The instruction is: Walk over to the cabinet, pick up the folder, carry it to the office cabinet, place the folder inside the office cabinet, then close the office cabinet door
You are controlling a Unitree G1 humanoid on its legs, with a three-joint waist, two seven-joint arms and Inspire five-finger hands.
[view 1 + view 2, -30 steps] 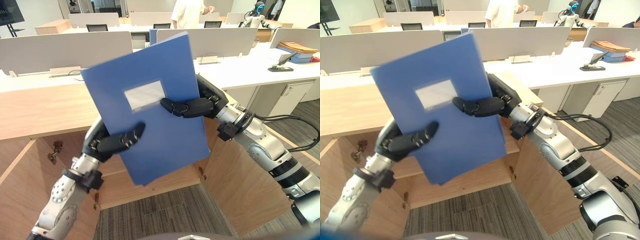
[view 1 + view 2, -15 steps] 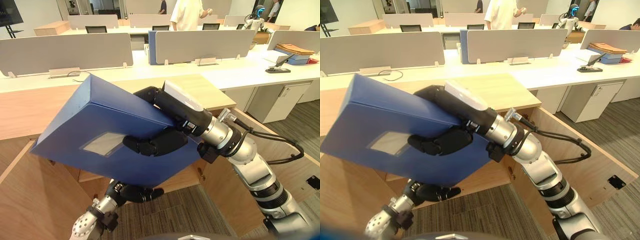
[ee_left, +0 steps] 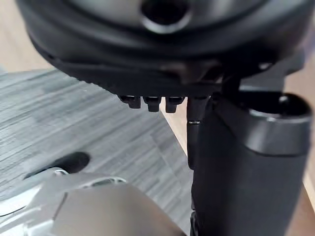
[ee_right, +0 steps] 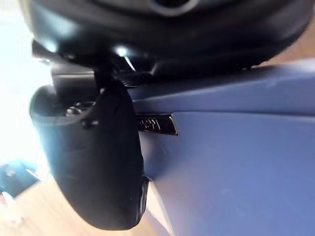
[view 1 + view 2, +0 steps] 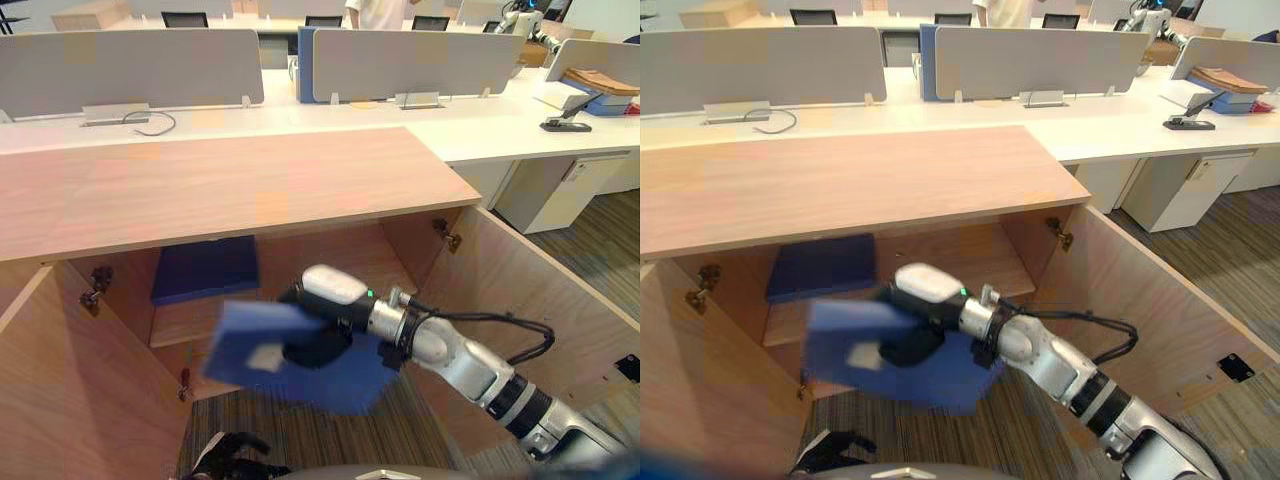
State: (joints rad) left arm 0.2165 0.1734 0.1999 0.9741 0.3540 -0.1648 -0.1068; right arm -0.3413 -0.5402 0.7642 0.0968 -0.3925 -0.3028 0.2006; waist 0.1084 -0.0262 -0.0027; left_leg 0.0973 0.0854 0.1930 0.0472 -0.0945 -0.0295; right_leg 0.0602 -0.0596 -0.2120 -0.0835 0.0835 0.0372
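- The right hand [image 5: 322, 318] grips the blue folder [image 5: 240, 335]. In the right wrist view its thumb [image 4: 93, 157] is pressed flat against the folder's blue face.
- The folder hangs tilted in front of the office cabinet [image 5: 230, 185], below the front edge of the cabinet's top and across the open lower compartment. Its pale label [image 5: 265, 357] faces the camera.
- The folder's outline is smeared, so I can't say for sure whether its far edge touches the shelf [image 5: 185, 322].
- Both doors stand swung outward, the left door [image 5: 70, 400] and the right door [image 5: 520, 290].
- A darker blue flat item [image 5: 205, 270] lies on the shelf's left end, toward the back.
- The left hand [image 5: 225, 455] is low over the carpet and holds nothing. It is open.
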